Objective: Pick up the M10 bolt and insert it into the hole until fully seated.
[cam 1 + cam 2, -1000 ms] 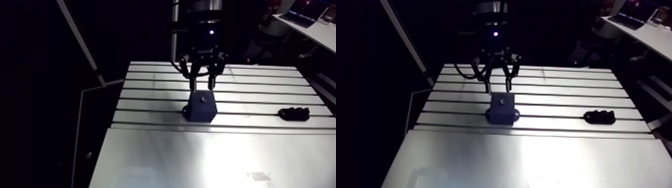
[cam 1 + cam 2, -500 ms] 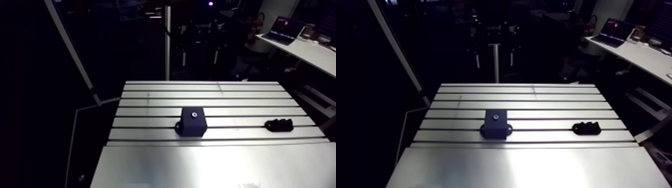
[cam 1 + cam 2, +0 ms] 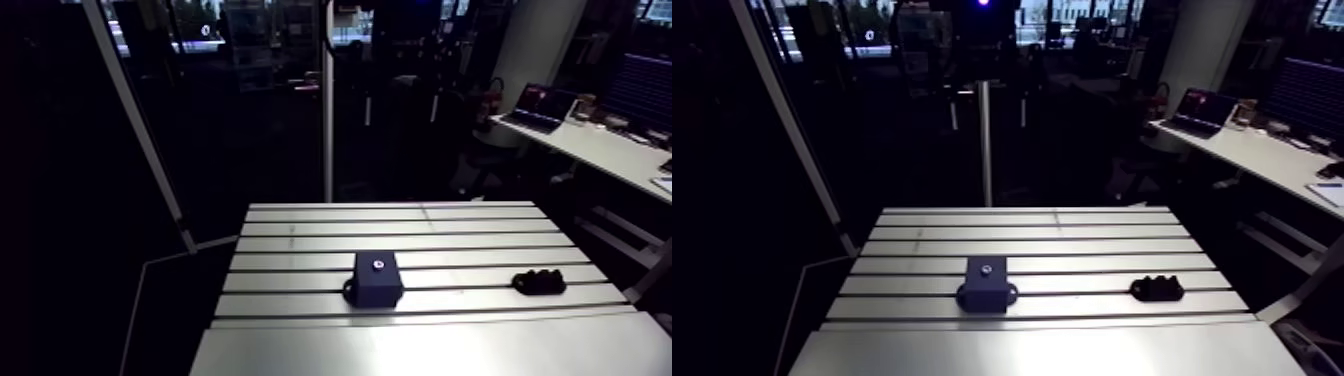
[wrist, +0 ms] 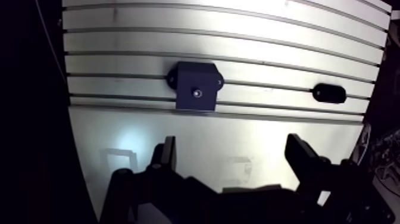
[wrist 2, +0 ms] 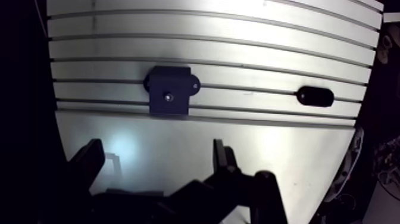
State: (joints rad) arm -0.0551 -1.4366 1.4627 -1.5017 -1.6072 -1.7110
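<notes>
A dark block (image 3: 376,280) stands on the slotted aluminium table (image 3: 450,225). The small bright head of the bolt (image 3: 378,265) shows in the hole on the block's top face. The arm view shows my gripper at the top. In the wrist view my gripper (image 4: 233,158) hangs high above the table, open, its fingers (image 4: 168,152) wide apart with nothing between them. The block (image 4: 197,87) with the bolt head (image 4: 197,93) lies well ahead of the fingers and far below.
A small black holder (image 3: 539,282) lies on the table to the right of the block, also seen as a dark oval holder (image 4: 329,93) in the wrist view. A smooth metal plate (image 3: 420,350) adjoins the slotted part at the near side.
Earlier my gripper hung just over the block. It has since risen towards the top of the arm view with its fingers apart, and the arm camera has lifted with it. The bolt stays in the block.
</notes>
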